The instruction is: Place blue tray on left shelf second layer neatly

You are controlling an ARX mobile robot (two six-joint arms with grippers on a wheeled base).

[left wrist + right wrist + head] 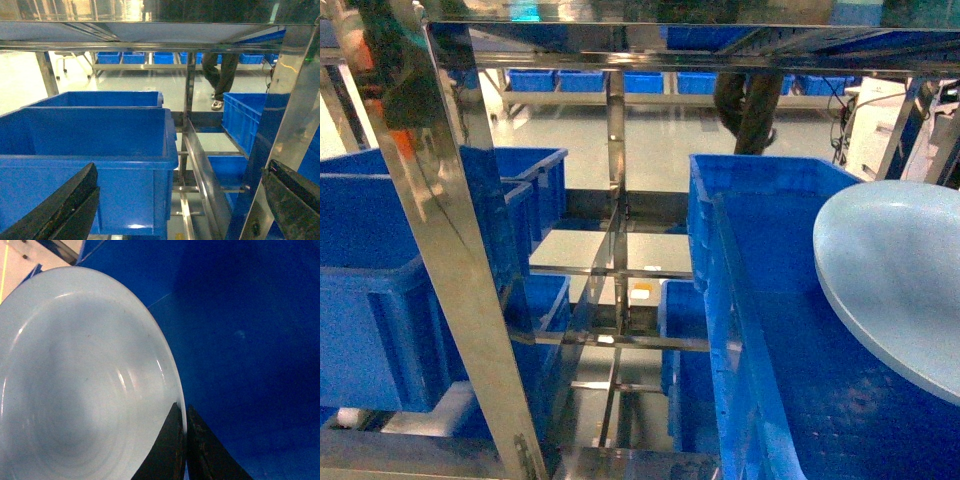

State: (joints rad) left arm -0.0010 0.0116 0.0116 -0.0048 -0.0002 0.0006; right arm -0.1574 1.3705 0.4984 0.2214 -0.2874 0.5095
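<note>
The right gripper is closed on the rim of the blue tray: in the right wrist view its two dark fingers pinch the tray's edge, one on each face, with almost no gap between them. The tray spreads up and to the left from the grip point, showing its glossy pale surface with faint concentric rings. In the head view the blue tray sits at the right edge, tilted, over the smooth floor of a deep-blue crate; whether it touches the crate cannot be told. The right gripper itself is not visible in the head view. The left gripper is open and holds nothing: its two dark fingers stand far apart at the lower corners of the left wrist view. Ahead of it a deep-blue crate sits on a tier of the stainless-steel rack, with a second crate just behind. The rack's mirror-shiny square posts and cross rails divide the scene. Beyond the rack lies a pale glossy floor, a row of blue bins on a far shelf, and the legs of a standing person, cut off above the thigh. The tray's right portion is cut off by the frame edge.
</note>
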